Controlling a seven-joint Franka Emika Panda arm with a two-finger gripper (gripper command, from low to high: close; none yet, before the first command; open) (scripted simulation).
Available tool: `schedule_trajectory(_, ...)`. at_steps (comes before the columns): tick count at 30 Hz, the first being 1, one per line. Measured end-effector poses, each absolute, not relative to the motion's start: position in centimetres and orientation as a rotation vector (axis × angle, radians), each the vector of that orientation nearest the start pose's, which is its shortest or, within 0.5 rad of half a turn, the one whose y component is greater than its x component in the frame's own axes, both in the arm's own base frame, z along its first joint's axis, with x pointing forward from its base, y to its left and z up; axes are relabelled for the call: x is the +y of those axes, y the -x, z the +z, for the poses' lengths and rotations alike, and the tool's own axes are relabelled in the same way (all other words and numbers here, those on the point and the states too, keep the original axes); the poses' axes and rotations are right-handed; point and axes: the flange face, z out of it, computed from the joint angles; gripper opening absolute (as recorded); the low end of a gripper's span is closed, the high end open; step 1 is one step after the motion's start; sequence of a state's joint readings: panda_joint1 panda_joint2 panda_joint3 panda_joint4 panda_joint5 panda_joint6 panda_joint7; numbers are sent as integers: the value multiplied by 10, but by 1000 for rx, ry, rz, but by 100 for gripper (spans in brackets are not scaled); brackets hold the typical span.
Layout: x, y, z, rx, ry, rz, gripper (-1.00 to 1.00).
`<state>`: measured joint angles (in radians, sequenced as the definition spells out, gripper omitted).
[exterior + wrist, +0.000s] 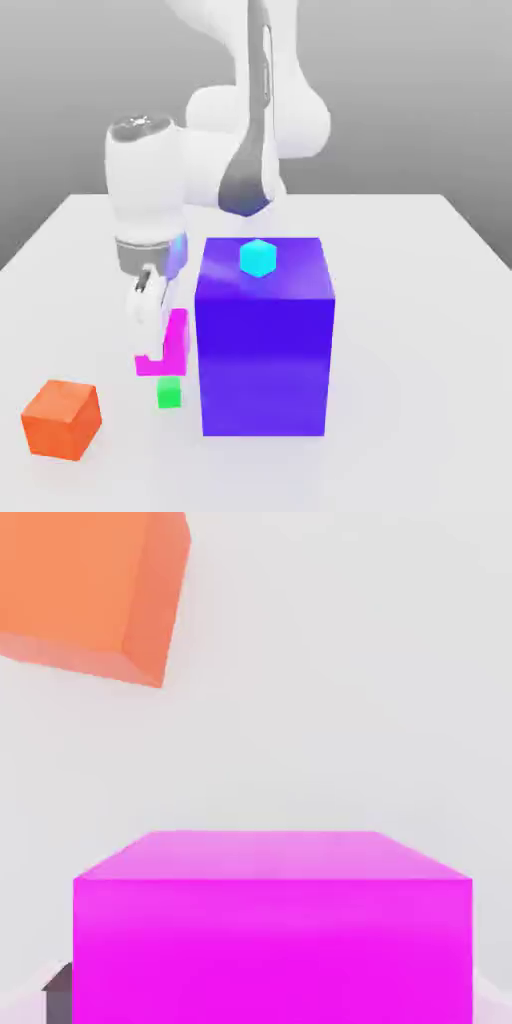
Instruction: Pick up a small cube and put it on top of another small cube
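Note:
The magenta small cube [178,338] hangs directly over the tiny green cube [169,392], its underside at the green cube's top; I cannot tell whether they touch. My gripper [152,330] is shut on the magenta cube, and a white finger covers its upper corner on the exterior view's left. In the hand view the magenta cube [270,932] sits close under the camera, with one dark fingertip [60,999] showing at its side. The green cube is hidden there beneath the magenta one.
A big blue-purple block [265,340] stands right beside the two cubes on the exterior view's right, with a tiny cyan cube [257,257] on top. An orange cube [62,418] [85,592] rests on the white table [420,300] toward the exterior view's left.

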<state>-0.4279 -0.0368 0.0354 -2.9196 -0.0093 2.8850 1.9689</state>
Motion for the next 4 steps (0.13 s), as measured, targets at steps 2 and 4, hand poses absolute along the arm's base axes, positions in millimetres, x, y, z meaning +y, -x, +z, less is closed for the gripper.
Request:
schedule_trajectory(2, -127, -310, 181, 2899, 1209, -3, 100)
schedule_trajectory(4, -127, -310, 181, 2899, 1209, -3, 100)
